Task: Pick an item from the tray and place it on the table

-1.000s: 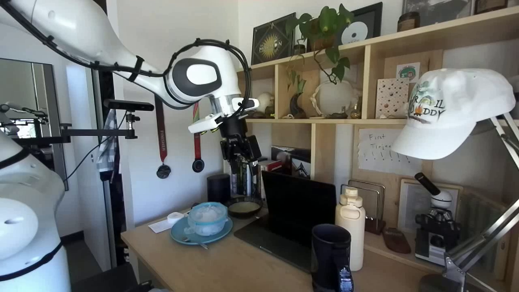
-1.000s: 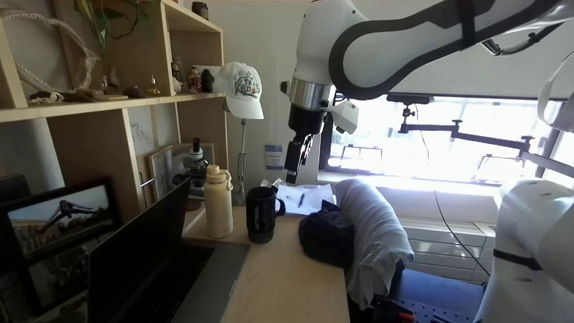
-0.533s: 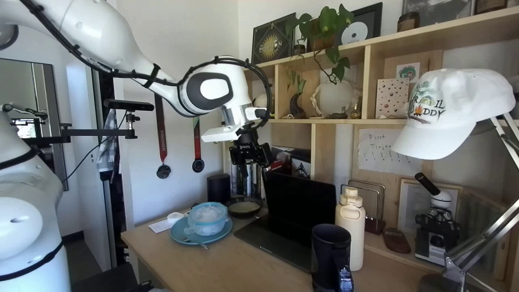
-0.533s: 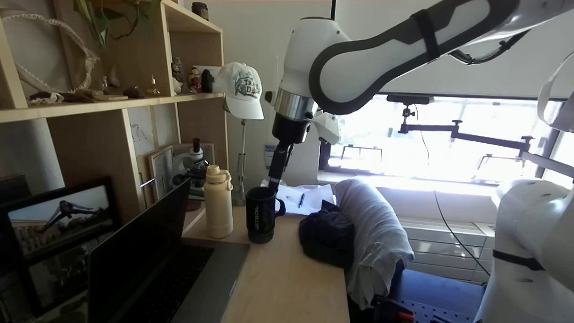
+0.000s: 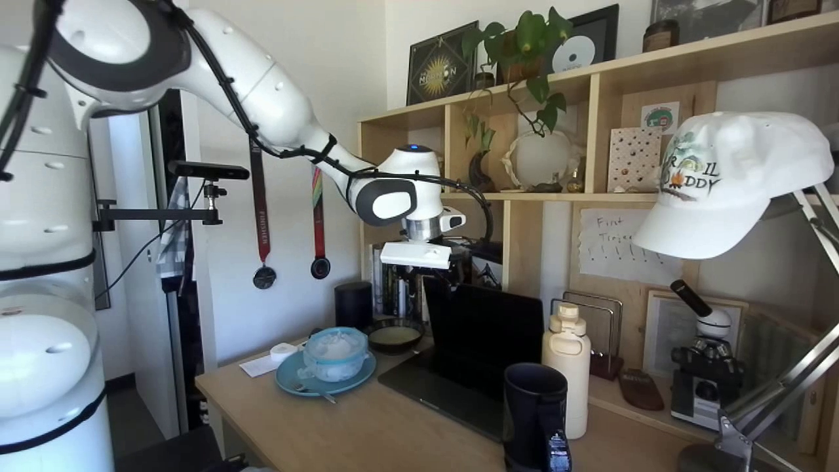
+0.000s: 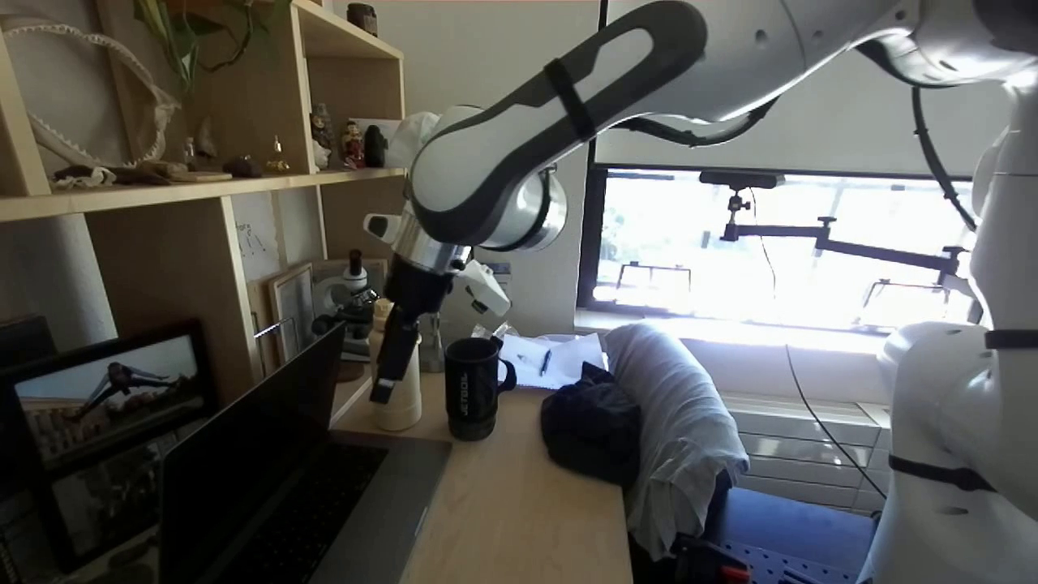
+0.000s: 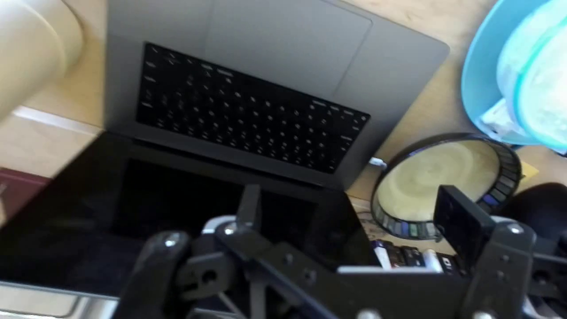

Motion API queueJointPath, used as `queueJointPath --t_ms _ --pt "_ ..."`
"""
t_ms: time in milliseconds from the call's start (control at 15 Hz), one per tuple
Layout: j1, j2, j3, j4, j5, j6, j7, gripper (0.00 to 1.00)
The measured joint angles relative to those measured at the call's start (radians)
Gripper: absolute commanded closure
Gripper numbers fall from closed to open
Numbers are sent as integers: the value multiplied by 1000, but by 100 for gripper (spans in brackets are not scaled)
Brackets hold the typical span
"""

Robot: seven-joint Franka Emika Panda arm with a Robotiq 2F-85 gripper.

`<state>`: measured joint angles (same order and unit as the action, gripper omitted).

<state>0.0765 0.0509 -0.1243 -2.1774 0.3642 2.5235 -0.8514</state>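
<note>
The pale-blue bowl [image 5: 336,359] stands on the teal-blue dish, the tray [image 5: 286,378], near the far left edge of the wooden table [image 5: 387,432]. In the wrist view the bowl [image 7: 547,84] and dish [image 7: 476,84] are cut off at the top right. Neither shows in the exterior view facing the window. My gripper [image 6: 383,392] hangs in the air over the laptop, tilted down, apart from the bowl. In the wrist view my gripper [image 7: 354,201] is wide open, with nothing between its fingers.
An open laptop [image 7: 288,40] lies below my gripper. A dark-rimmed bowl [image 5: 395,333] stands beside the dish. A cream bottle [image 5: 567,373] and a black mug [image 5: 535,413] stand right of the laptop. A fork [image 5: 314,392] lies on the dish. Wooden shelves [image 5: 524,195] rise behind.
My gripper has moved down and across to over the laptop, and has turned. The bowl and dish have not moved.
</note>
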Motion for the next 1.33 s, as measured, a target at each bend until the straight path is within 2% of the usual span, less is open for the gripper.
queueJointPath --t_ms 200,600,1000,1333 --pt "-36 120 80 147 150 -124 -160 0" --pt "-136 303 188 386 211 -443 -313 0" --pt "-187 432 232 516 250 -670 -414 0" --pt "-187 481 257 555 264 -754 -422 0"
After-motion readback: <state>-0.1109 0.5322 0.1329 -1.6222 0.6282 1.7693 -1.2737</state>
